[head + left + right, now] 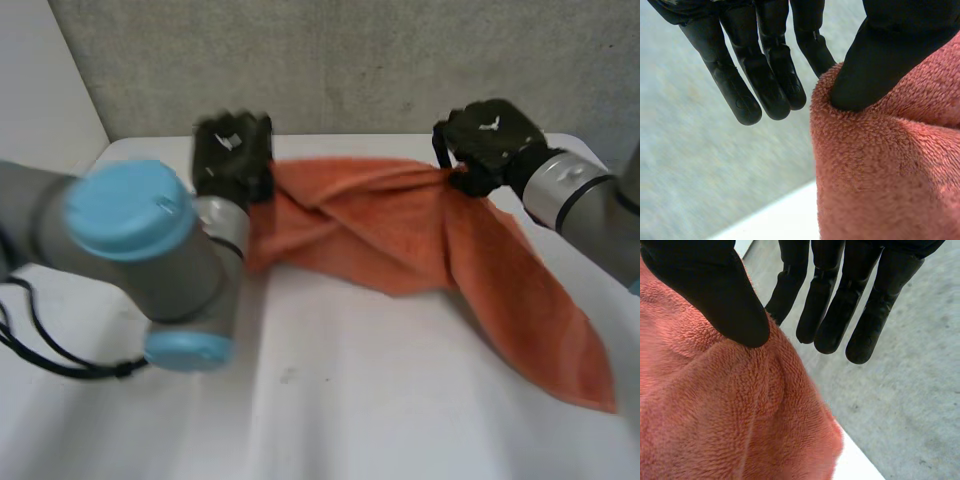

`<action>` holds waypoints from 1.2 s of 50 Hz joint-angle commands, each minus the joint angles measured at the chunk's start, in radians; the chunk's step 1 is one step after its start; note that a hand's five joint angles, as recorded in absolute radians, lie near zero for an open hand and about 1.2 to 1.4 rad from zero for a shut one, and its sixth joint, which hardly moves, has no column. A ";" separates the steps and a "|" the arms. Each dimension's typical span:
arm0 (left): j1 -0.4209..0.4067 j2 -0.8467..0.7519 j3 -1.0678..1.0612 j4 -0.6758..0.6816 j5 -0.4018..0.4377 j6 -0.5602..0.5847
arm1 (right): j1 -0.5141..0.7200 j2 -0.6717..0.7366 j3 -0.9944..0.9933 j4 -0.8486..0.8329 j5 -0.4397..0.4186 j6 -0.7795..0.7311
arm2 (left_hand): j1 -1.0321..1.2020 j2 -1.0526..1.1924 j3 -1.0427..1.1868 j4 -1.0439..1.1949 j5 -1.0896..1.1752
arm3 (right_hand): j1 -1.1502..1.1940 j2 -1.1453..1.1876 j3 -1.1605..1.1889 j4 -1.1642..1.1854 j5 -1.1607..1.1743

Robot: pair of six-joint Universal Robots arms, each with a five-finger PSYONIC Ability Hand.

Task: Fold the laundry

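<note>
An orange terry towel point(400, 230) hangs lifted off the white table point(350, 400), stretched between my two hands near the far edge, with one corner trailing down to the right front. My left hand point(232, 155) holds its left end. At that end the thumb point(880, 65) presses the towel point(880, 175) against one finger, while the other fingers point(765, 75) stay straight beside it. My right hand point(490, 140) holds the towel's right end, and its thumb point(720, 295) pinches a gathered fold of the towel point(715, 415) in the same way.
A grey wall point(350, 60) rises right behind the table's far edge. My left arm, with its light-blue cap point(130, 210), lies across the table's left part. The towel's hanging corner point(590, 390) reaches close to the right edge.
</note>
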 commanded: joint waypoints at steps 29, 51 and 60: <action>0.243 0.053 -0.214 -0.292 0.265 0.019 | 0.228 0.060 -0.012 0.177 0.177 0.203 | -0.647 -0.733 -0.733 -0.733 -0.670 | -0.415 -0.637 -0.646 -0.656 -0.585; 0.157 0.157 -0.432 -0.221 0.253 0.008 | 0.185 0.322 -0.240 0.298 0.083 -0.073 | -0.844 -0.930 -0.930 -0.930 -0.867 | -0.506 -0.728 -0.737 -0.747 -0.676; 0.157 0.067 -0.395 -0.126 0.255 0.018 | 0.194 0.380 -0.300 0.352 0.026 -0.127 | -0.712 -0.798 -0.798 -0.798 -0.735 | -0.500 -0.722 -0.731 -0.741 -0.670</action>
